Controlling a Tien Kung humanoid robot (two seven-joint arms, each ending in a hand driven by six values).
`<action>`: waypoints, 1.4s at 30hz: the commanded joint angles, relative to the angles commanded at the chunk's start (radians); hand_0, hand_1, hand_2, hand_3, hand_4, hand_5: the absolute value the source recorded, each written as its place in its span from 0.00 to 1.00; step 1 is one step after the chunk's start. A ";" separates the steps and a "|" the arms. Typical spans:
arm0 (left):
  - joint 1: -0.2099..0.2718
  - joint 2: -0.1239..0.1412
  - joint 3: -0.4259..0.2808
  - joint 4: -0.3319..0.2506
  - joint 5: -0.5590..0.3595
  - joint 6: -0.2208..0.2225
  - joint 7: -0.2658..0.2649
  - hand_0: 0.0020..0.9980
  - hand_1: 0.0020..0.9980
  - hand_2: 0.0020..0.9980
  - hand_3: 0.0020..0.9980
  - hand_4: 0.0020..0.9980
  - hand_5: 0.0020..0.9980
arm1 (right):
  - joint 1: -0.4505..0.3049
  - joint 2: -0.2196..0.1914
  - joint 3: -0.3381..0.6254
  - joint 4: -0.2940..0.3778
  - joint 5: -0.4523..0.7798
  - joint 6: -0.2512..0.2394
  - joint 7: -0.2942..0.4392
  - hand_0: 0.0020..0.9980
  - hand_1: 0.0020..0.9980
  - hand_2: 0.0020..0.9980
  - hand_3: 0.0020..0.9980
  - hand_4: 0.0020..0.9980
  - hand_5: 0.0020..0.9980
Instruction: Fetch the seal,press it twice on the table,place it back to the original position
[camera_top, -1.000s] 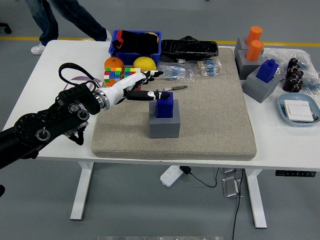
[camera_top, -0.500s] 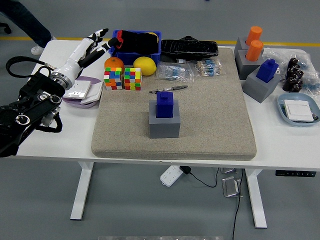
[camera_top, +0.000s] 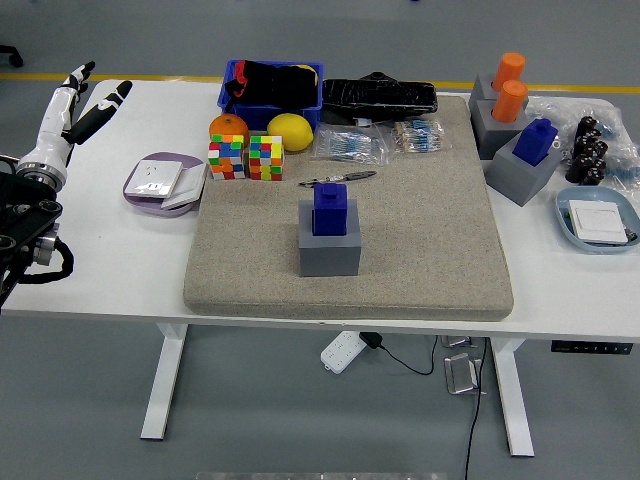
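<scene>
Near the middle of the frame, a blue seal (camera_top: 330, 208) stands upright in its grey block holder (camera_top: 328, 250), which sits on a beige felt mat (camera_top: 400, 260) covering much of the white table (camera_top: 110, 270). Nothing touches the seal. Just above it on the mat lies a dark pen (camera_top: 336, 179). Further up sit two clear packets of small blue parts (camera_top: 350, 145) and, beyond them, a black pouch (camera_top: 378, 96).

To the upper left of the seal, two colourful puzzle cubes (camera_top: 246, 157) stand side by side at the mat's edge, with an orange (camera_top: 228, 127) and a lemon (camera_top: 290, 131) behind them and a blue bin (camera_top: 270, 85) of dark items at the table's far edge. Left of the cubes a lilac dish (camera_top: 140, 190) holds a white square socket.

At the upper right, another blue seal (camera_top: 536, 140) rests on a grey holder (camera_top: 522, 172), and two orange seals (camera_top: 508, 85) stand on grey blocks behind it. A pale blue tray (camera_top: 596, 222) lies at the right edge, with small dark bottles (camera_top: 586, 148) above it.

At the far left edge of the frame, well apart from the seal, the left hand (camera_top: 75, 105) is raised with its fingers stretched out and loose, gripping nothing
</scene>
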 joint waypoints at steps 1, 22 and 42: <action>0.001 0.003 0.000 0.001 0.004 0.005 -0.001 1.00 1.00 1.00 1.00 0.86 0.68 | 0.002 0.000 -0.001 0.000 0.000 0.000 0.000 0.82 0.73 0.72 0.68 0.78 0.58; 0.008 0.020 0.109 0.058 -0.183 0.006 0.014 1.00 1.00 1.00 1.00 0.83 0.60 | 0.001 0.018 -0.004 -0.007 0.006 0.005 -0.002 0.82 0.73 0.72 0.68 0.78 0.58; -0.005 0.025 0.112 0.037 -0.163 0.011 0.020 1.00 1.00 1.00 0.99 0.81 0.57 | 0.008 0.022 0.001 -0.014 0.014 0.007 0.000 0.82 0.73 0.72 0.68 0.78 0.58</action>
